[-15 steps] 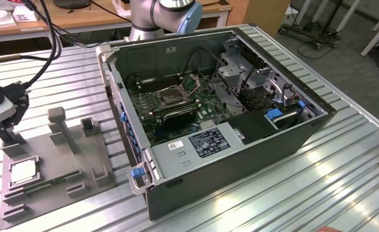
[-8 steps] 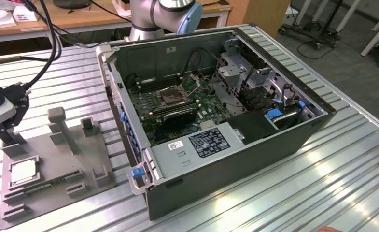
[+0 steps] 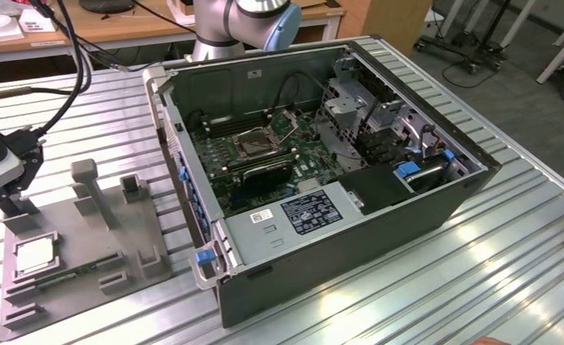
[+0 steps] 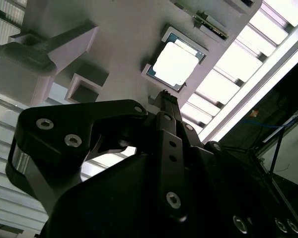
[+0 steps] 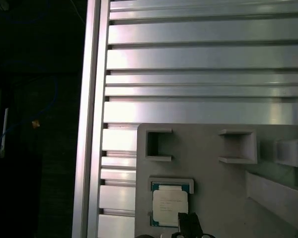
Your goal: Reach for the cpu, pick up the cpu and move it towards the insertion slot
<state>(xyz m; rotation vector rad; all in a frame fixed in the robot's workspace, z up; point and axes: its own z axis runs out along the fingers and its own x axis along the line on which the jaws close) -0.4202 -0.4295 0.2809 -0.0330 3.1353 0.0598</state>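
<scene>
Gripper (image 4: 164, 99) hangs over grey tray (image 3: 118, 231), near cpu (image 3: 34, 253); you cannot tell how wide it stands; cpu lies flat in tray pocket, lid print too small to read; insertion slot (image 3: 259, 144) inside open computer case (image 3: 378, 215), well apart; white label (image 3: 310, 210) on case; slatted metal table (image 3: 511, 273) beneath.

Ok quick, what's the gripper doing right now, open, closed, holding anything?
Gripper: open or closed cannot be told; it sits close by the cpu, which lies in the grey tray, not picked up.
</scene>
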